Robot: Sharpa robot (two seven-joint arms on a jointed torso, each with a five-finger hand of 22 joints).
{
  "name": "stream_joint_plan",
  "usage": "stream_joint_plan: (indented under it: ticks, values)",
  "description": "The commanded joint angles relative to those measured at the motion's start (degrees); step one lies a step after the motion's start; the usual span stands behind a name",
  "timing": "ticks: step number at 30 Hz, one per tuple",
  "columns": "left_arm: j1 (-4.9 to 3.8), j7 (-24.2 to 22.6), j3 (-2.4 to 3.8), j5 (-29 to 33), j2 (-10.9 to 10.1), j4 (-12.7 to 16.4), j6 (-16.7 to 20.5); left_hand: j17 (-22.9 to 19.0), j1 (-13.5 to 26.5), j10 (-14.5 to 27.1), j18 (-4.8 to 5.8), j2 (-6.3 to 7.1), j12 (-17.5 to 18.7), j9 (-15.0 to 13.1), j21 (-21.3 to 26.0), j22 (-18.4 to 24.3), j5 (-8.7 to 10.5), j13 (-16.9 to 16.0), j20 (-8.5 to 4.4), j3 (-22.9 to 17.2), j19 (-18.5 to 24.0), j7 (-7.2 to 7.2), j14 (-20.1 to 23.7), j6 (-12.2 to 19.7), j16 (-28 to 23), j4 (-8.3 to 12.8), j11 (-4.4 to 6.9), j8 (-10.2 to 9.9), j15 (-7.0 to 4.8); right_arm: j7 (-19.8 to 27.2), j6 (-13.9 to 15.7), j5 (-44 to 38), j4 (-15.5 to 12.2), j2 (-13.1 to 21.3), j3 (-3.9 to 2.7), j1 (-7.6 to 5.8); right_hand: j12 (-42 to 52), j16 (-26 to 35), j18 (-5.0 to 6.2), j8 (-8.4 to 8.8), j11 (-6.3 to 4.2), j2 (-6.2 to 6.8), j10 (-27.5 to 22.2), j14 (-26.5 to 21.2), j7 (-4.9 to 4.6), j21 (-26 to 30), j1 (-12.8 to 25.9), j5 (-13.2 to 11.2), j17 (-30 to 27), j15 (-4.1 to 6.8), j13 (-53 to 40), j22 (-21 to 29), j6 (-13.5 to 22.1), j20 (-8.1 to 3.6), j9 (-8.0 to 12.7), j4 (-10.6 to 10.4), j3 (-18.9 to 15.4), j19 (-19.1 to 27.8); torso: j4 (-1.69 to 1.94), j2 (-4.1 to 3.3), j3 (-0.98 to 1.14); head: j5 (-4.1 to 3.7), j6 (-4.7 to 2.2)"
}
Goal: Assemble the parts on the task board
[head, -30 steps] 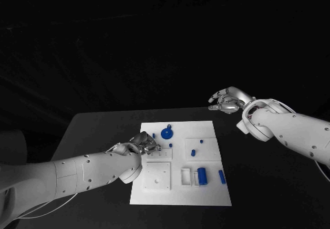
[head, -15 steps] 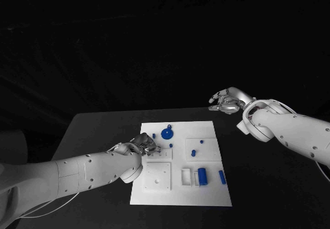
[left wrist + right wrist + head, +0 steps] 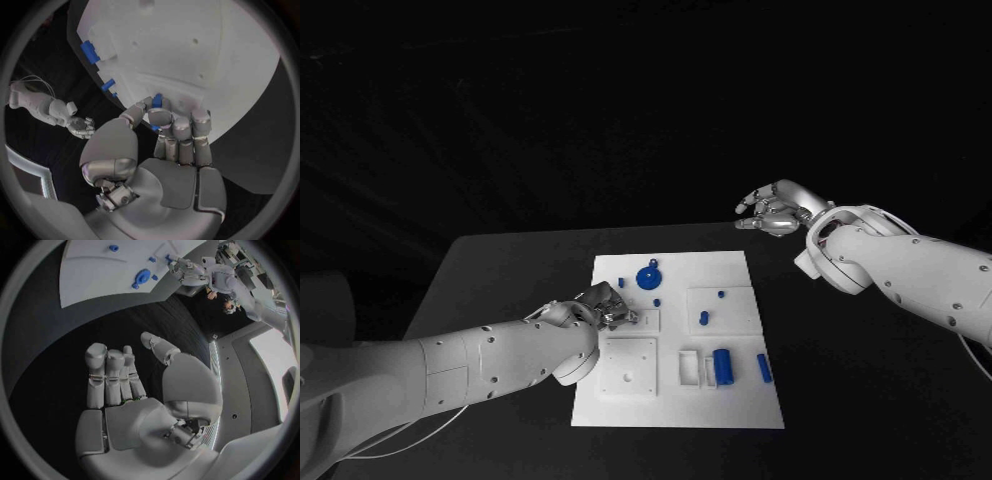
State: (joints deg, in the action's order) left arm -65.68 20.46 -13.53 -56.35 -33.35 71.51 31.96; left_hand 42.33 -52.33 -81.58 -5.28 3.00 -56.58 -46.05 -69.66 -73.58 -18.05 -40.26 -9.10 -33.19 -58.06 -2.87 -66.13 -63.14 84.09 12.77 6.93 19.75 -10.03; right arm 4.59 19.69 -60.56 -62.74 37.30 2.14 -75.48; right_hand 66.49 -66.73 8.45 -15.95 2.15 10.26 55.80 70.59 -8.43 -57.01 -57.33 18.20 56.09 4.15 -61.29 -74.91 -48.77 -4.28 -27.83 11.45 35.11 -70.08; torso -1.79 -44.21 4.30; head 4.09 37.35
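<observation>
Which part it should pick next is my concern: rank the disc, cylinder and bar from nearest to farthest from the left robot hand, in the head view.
From the left robot hand:
1. Disc, close by, on the far side.
2. Cylinder, on the near side, to the right.
3. Bar, farther right, beside the cylinder.

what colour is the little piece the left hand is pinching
Blue. The small part held in the left hand shows best in the left wrist view.

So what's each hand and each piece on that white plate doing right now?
Left hand: pinches a small blue part over the task board.
Right hand: empty, fingers apart, off the board.
Blue disc: lying on the board.
Blue cylinder: lying beside a white block.
</observation>
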Motion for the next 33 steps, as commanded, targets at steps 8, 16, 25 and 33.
stream_joint_plan:
  ticks: [8,16,25,33]
  values:
    - [0.25,1.14,-0.15,-0.59,0.07,-0.02,-3.87,0.02,-0.47,1.02,-1.19,-1.04,-0.44,0.10,-0.27,-0.11,-0.23,0.08,-6.26,-0.14,0.36,4.04,-2.75,-8.05,0.31,0.02,0.58,0.23,-3.22,0.37,-0.72,-0.04,-0.25,0.01,-0.03,-0.02,0.36,0.33,6.55,0.20,0.16,0.07,-0.20,0.40,-0.37,0.31,0.47,0.37,0.09,-0.14,0.09,-1.00,0.08,-0.32,-0.07,-0.37,0.12,-0.22,0.12,0.06,-0.03,-0.08,0.09]
    - [0.25,1.11,-0.14,0.03,-0.01,-0.04,-4.16,0.05,-0.52,1.02,-1.18,-1.26,-0.56,0.14,-0.28,-0.16,-0.80,0.11,-6.22,-0.21,0.46,4.04,-2.70,-8.08,0.37,0.33,0.57,0.38,-3.19,0.36,-0.82,-0.04,-0.20,-0.06,-0.03,-0.02,0.37,0.34,6.55,0.20,0.16,0.07,-0.20,0.40,-0.37,0.32,0.49,0.45,0.09,-0.15,0.10,-1.01,0.09,-0.32,-0.08,-0.39,0.12,-0.22,0.06,0.06,-0.02,-0.11,0.07]
    - [0.25,1.07,-0.13,0.10,0.01,-0.09,-4.20,0.06,-0.53,1.03,-1.18,-1.37,-0.60,0.15,-0.29,-0.18,-0.92,0.12,-6.21,-0.22,0.48,4.05,-2.70,-8.09,0.40,0.45,0.58,0.43,-3.19,0.37,-0.84,-0.04,-0.17,-0.09,-0.03,-0.02,0.38,0.34,6.55,0.21,0.16,0.06,-0.21,0.39,-0.37,0.32,0.51,0.61,0.10,-0.15,0.12,-1.01,0.09,-0.33,-0.10,-0.42,0.12,-0.22,0.07,0.06,-0.02,-0.16,0.10]
    - [0.25,1.24,-0.13,0.49,-0.13,-0.57,-4.38,0.08,-0.51,1.06,-1.17,-1.57,-0.72,0.19,-0.30,-0.19,-1.63,0.16,-6.18,-0.25,0.50,4.08,-2.71,-8.10,0.48,0.81,0.61,0.60,-3.20,0.39,-0.84,-0.04,-0.14,-0.06,-0.03,-0.02,0.40,0.34,6.55,0.21,0.16,0.05,-0.22,0.39,-0.37,0.32,0.51,0.75,0.10,-0.15,0.14,-1.01,0.10,-0.33,-0.12,-0.42,0.12,-0.21,0.13,0.07,-0.05,-0.20,0.08]
